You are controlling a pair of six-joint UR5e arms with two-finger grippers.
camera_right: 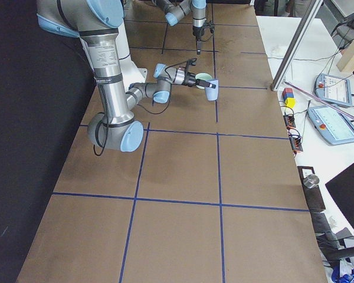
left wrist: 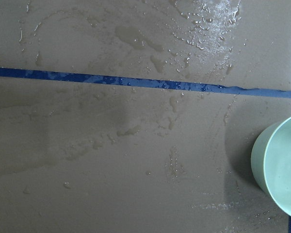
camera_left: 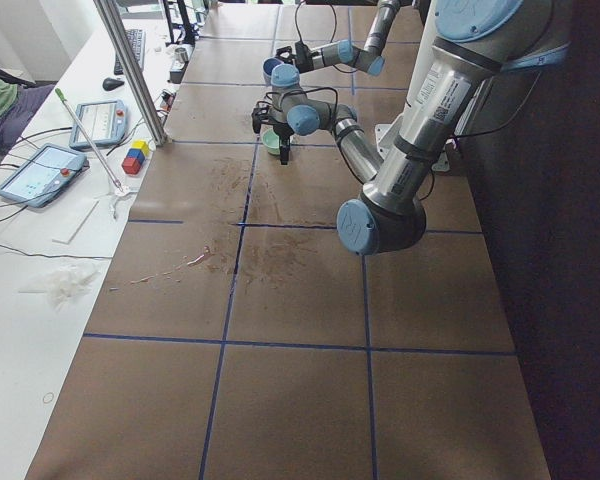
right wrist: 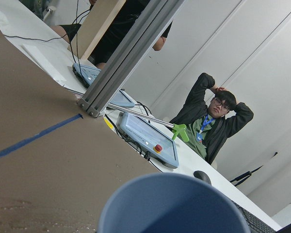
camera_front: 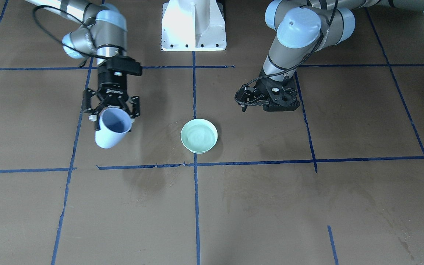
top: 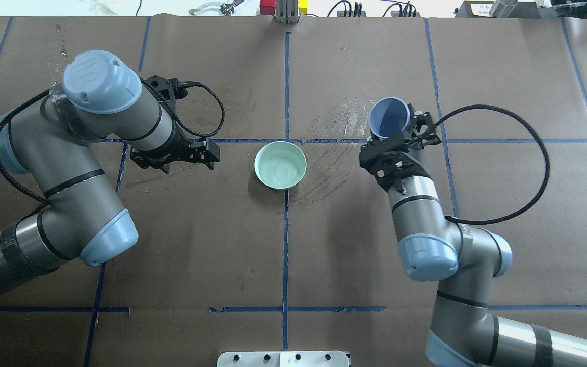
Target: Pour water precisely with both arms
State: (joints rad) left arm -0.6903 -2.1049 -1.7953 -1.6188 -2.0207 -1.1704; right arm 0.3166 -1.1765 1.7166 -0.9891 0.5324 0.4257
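Over on the left of the overhead view, the left arm (top: pixel 69 168) bends in and the left tool (camera_front: pixel 243 101) hangs almost straight down just above the brown tabletop (top: pixel 196 244), a bit short of the bowl. That tool is wide open. Nothing shows in it. Its wrist camera looks down on wet patches (left wrist: pixel 136 39) around a blue tape line (left wrist: pixel 111 78), with the bowl's edge poking in at the right.

Dead centre sits the mint-green bowl (camera_front: pixel 197 149), upright, right on a tape crossing. The water (camera_front: pixel 199 135) is in there, a faint rippled sheen. So it sits between the two tools, touching neither, near the left one and a bit further from the right one.

Past some glistening streaks (top: pixel 339 122) you hit the right arm (top: pixel 426 224). The right tool (camera_front: pixel 113 116) is grasping a pale blue cup (camera_front: pixel 109 138) by the rim end, held off the tabletop and nearly upright so the mouth faces up, well to the side of the bowl.
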